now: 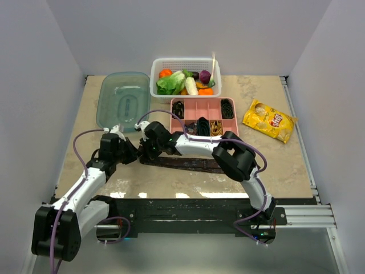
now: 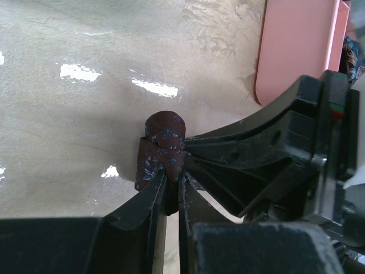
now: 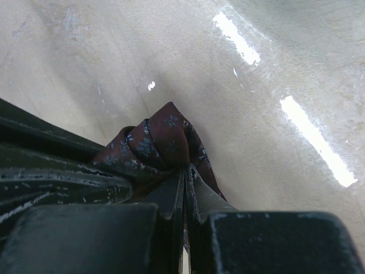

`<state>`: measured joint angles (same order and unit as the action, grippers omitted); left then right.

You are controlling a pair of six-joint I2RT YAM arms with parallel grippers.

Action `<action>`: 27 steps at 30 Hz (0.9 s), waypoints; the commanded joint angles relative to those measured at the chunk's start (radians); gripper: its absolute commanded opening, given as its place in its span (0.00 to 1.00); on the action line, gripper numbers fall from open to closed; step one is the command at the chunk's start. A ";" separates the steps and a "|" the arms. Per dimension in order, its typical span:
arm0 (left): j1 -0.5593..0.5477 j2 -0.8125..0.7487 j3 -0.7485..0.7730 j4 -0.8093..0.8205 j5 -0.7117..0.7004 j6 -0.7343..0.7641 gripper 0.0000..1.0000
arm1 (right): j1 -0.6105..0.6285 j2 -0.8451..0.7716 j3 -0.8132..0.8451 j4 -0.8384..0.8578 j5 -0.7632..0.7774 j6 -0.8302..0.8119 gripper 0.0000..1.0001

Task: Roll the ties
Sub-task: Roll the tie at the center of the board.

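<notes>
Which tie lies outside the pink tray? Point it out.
The maroon patterned tie, stretched along the table before the pink tray; the other ties sit coiled in its compartments.

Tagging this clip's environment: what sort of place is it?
Probably a robot lab test cell, not a home: plain white walls box in a marble-look tabletop, the arms mount at an aluminium rail, and the props look staged, a basket of vegetables, a pink tray of coiled ties.

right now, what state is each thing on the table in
tie, one end rolled up, rest flat on table
left fingers, shut on tie
right fingers, shut on tie
tray, some slots hold coiled ties, some empty
basket, full of vegetables
lid, lying flat
chip bag, lying flat
</notes>
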<state>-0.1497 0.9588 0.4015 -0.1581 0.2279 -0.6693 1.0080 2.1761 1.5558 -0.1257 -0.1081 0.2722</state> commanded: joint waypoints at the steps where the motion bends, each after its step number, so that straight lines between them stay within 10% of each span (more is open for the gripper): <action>1: -0.053 0.012 0.068 -0.004 -0.045 0.004 0.00 | 0.007 0.007 0.043 0.050 -0.067 0.042 0.00; 27: -0.341 0.162 0.280 -0.354 -0.521 0.004 0.00 | -0.068 -0.231 -0.111 -0.038 0.071 0.059 0.00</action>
<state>-0.4496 1.0973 0.6296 -0.4580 -0.1703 -0.6609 0.9535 2.0052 1.4807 -0.1295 -0.0780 0.3252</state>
